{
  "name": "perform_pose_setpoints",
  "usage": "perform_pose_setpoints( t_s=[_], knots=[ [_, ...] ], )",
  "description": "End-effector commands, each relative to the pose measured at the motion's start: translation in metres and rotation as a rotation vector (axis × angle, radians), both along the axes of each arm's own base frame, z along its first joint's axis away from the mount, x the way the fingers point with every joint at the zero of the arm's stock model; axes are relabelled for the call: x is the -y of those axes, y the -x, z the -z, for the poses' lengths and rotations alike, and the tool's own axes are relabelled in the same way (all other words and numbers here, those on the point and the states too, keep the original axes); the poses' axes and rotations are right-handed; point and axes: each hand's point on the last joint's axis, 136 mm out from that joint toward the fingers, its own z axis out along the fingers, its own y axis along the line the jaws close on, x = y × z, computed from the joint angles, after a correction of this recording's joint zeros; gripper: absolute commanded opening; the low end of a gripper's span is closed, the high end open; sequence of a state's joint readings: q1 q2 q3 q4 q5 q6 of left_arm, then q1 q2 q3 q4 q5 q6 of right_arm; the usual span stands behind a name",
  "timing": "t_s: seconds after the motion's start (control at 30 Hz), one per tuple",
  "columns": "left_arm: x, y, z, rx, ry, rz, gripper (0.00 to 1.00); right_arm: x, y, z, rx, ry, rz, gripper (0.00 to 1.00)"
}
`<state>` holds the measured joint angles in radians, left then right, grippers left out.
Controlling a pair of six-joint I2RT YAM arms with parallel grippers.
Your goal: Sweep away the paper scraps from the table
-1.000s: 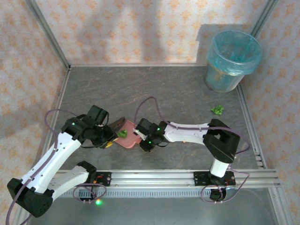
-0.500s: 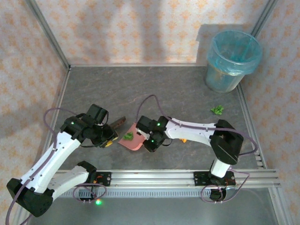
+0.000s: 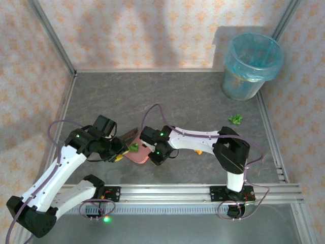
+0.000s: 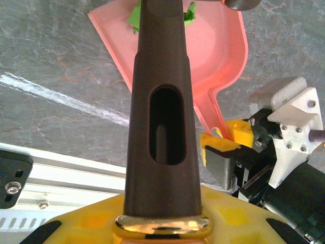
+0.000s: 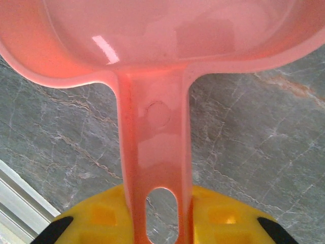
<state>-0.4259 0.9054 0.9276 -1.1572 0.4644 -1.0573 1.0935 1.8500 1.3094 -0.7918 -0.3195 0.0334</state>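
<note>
Left hand (image 4: 162,226) gripped the brush (image 4: 161,101), right hand (image 5: 158,223) the dustpan (image 5: 152,35); a hard stroke risked flicking the green scrap (image 3: 133,147), seemingly on the lip, across the desk (image 3: 193,101).

The dustpan (image 5: 167,46) in the right pincer (image 5: 160,223) is glossy, smooth plastic. The brush (image 4: 162,101) in the left pincer (image 4: 162,223) looks smooth, dull brown. The tabletop (image 5: 254,142) beneath is matt, stone-like.

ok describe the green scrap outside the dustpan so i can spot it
Find the blue-lined bin in the table's far right corner. Just in front of it lies a crumpled green paper scrap. The other green scrap sits on the pink dustpan; this one lies alone.
</note>
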Motion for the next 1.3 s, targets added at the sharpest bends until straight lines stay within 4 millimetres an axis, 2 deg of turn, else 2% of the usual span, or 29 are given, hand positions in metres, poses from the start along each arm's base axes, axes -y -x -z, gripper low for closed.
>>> perform_pose_setpoints(
  t_s=[0.0, 0.33, 0.53, 0.77, 0.97, 1.1, 1.17, 1.27],
  knots=[
    [0.01, 0.006, 0.001, -0.033, 0.071, -0.013, 0.0, -0.001, 0.005, 0.01, -0.034, 0.039, 0.018, 0.0],
    [0.024, 0.007, -0.011, 0.013, 0.213, -0.049, 0.0, -0.009, -0.001, 0.012, -0.023, 0.015, 0.062, 0.0],
    [0.028, 0.01, -0.01, 0.006, 0.225, -0.021, 0.0, -0.014, -0.006, 0.01, 0.0, -0.012, 0.097, 0.0],
    [0.026, 0.007, -0.031, 0.049, 0.204, 0.027, 0.0, -0.012, -0.018, 0.009, 0.047, -0.052, 0.147, 0.0],
    [0.015, 0.001, -0.045, 0.098, 0.144, 0.033, 0.0, -0.007, -0.02, 0.008, 0.052, -0.107, 0.173, 0.0],
    [-0.006, -0.002, -0.052, 0.134, 0.015, 0.031, 0.0, -0.004, -0.019, 0.013, 0.046, -0.09, 0.171, 0.0],
    [-0.017, 0.0, -0.049, 0.131, -0.047, 0.026, 0.0, -0.004, -0.019, 0.013, 0.048, -0.091, 0.173, 0.0],
    [-0.016, 0.001, -0.038, 0.107, -0.044, 0.032, 0.0, -0.004, -0.02, 0.013, 0.052, -0.094, 0.174, 0.0]
  ],
)
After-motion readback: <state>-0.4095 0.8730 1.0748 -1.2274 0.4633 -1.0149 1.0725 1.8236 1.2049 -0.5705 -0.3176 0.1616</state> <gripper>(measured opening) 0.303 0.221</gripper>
